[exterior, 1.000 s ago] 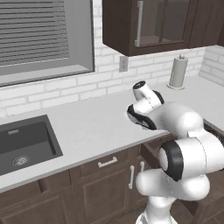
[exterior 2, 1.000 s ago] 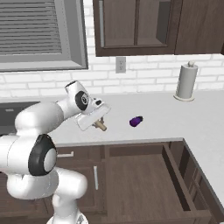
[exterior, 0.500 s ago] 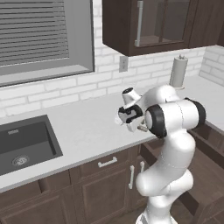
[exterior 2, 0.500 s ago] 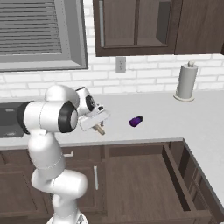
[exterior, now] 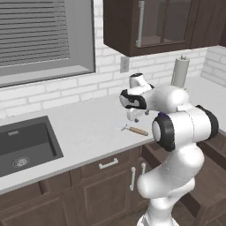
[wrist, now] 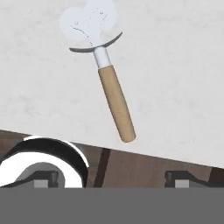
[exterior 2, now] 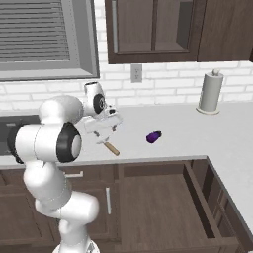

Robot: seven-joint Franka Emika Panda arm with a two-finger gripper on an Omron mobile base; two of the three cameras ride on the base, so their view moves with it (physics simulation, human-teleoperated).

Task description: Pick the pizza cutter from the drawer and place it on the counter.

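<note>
While the pizza cutter [wrist: 107, 74], with pale round wheel and smooth tan wooden handle, lies flat on the speckled stone desk [exterior: 84, 132], the claw [wrist: 111, 177] hangs wide and empty; the dark wooden drawer [exterior 2: 158, 202] holds nothing.

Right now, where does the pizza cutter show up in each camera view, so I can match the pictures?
Left base view: the pizza cutter lies on the counter near its front edge, just below the gripper.
Right base view: it lies at the counter's front edge, left of the purple object.
Hand view: it lies center, wheel toward the top, handle toward the counter edge.
Shared landmark: the counter's front edge.
</note>
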